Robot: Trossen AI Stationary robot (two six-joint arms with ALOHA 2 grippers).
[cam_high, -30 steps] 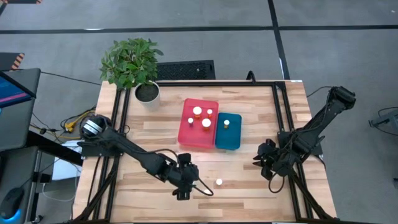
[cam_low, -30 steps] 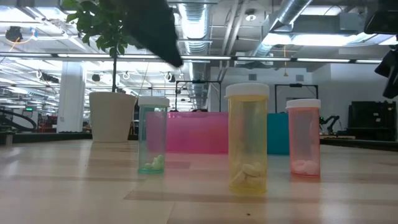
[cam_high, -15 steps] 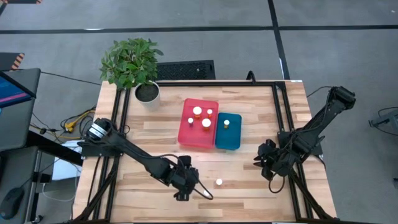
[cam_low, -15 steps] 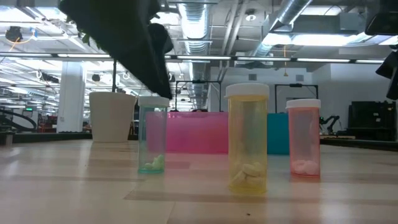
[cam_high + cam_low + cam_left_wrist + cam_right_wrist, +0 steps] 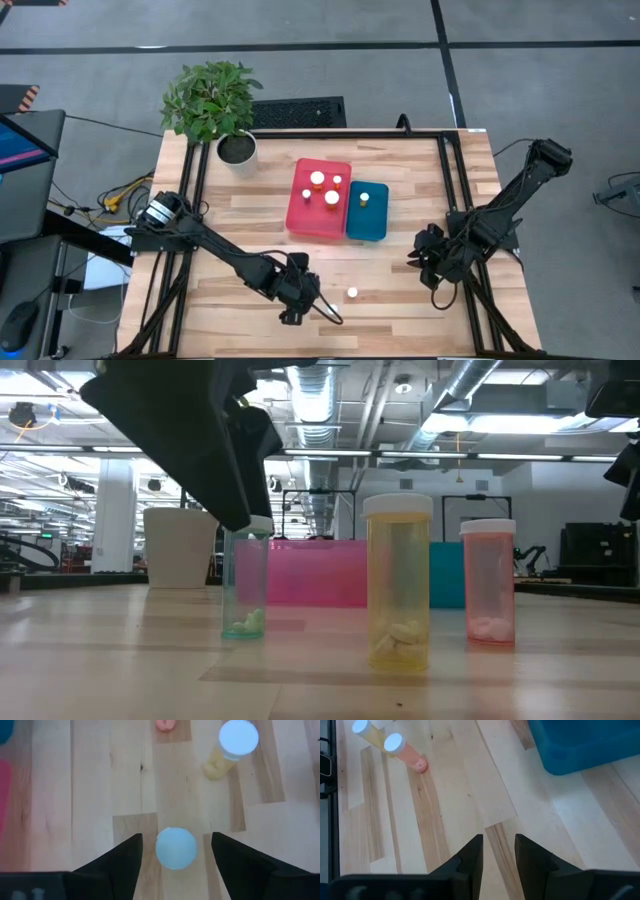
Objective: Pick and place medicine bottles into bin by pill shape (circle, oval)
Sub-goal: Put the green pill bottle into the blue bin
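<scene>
A teal medicine bottle (image 5: 245, 585) stands upright on the wood table, its white cap (image 5: 175, 849) between the fingers of my left gripper (image 5: 176, 835). The gripper is open and reaches down over the bottle near the table's front edge (image 5: 298, 298); a gap shows on each side of the cap. A yellow bottle (image 5: 398, 585) and a pink bottle (image 5: 489, 585) stand upright to its right. My right gripper (image 5: 425, 262) waits at the right, narrowly open (image 5: 498, 842), with nothing between its fingers.
A pink bin (image 5: 300, 215) holding four white-capped bottles and a blue bin (image 5: 368, 228) holding one sit side by side at the table's middle. A potted plant (image 5: 212, 100) stands at the far left corner. Black frame rails run along both sides.
My left gripper has come down over the teal bottle, from well above it to the level of its cap. It has also drawn slightly toward the table's left edge. The bottles have stayed where they were.
</scene>
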